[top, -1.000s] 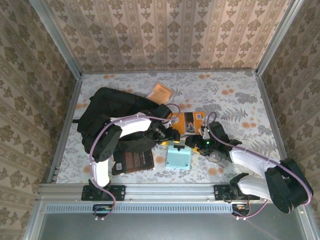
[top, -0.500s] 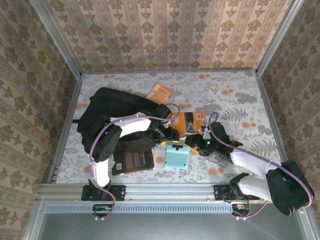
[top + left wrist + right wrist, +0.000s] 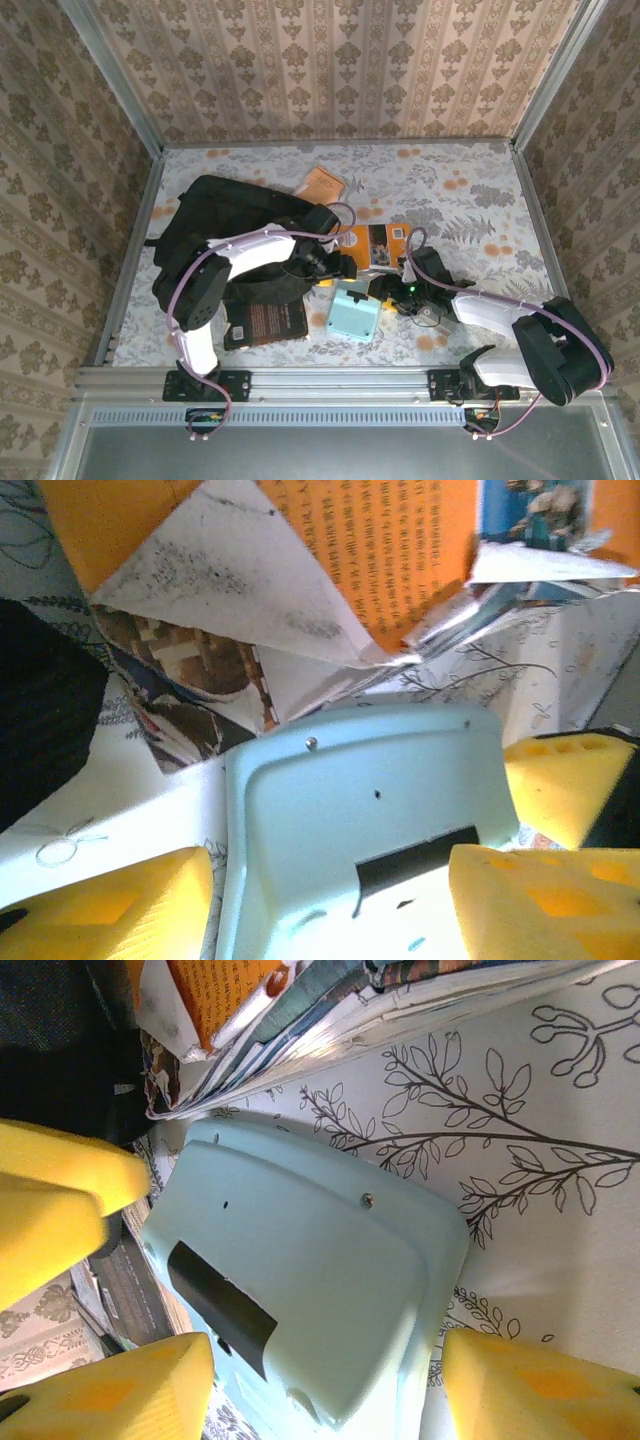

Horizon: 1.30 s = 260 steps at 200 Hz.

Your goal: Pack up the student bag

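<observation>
The student bag (image 3: pixel 225 230), a big black backpack, lies at the left of the table. A light blue plastic case (image 3: pixel 355 315) lies on the table in front of a pile of orange books (image 3: pixel 375 245). My left gripper (image 3: pixel 340 270) hangs over the case's far edge. In the left wrist view it (image 3: pixel 330 910) is open, yellow fingers (image 3: pixel 100 905) on either side of the case (image 3: pixel 360 810). My right gripper (image 3: pixel 385 290) is at the case's right corner. In the right wrist view it (image 3: pixel 325 1390) is open and straddles the case (image 3: pixel 310 1280).
A dark-covered book (image 3: pixel 265 322) lies by the front rail, left of the case. A small orange booklet (image 3: pixel 322 184) lies behind the bag. Open magazines (image 3: pixel 210 680) are spread under the orange books. Metal rails edge the table.
My right gripper has shifted only a little at the blue case. The case has turned slightly. The left gripper has shifted only a little.
</observation>
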{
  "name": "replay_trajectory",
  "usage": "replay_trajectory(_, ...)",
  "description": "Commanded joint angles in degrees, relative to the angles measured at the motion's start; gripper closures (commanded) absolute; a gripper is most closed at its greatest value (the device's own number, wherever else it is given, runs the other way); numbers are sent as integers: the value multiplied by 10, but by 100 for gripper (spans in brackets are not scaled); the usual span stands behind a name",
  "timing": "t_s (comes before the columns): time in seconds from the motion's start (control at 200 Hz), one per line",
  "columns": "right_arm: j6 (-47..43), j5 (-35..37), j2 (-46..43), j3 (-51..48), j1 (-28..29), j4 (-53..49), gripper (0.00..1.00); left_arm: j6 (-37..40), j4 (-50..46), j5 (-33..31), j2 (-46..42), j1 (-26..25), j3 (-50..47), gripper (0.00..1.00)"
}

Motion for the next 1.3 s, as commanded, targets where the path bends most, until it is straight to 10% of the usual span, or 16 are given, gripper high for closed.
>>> replay_trajectory(0.0, -20, 13, -3, -1, 3, -15, 36, 25, -48, -23, -23, -3, -5, 35)
replay_trajectory(0.425, 20, -26, 35, 1, 26, 47, 36, 34, -35, 26, 18, -19, 3, 35)
replay_trajectory(1.295, 73, 8, -97, 16, 31, -19, 79, 60, -98, -39, -66, -14, 31, 34)
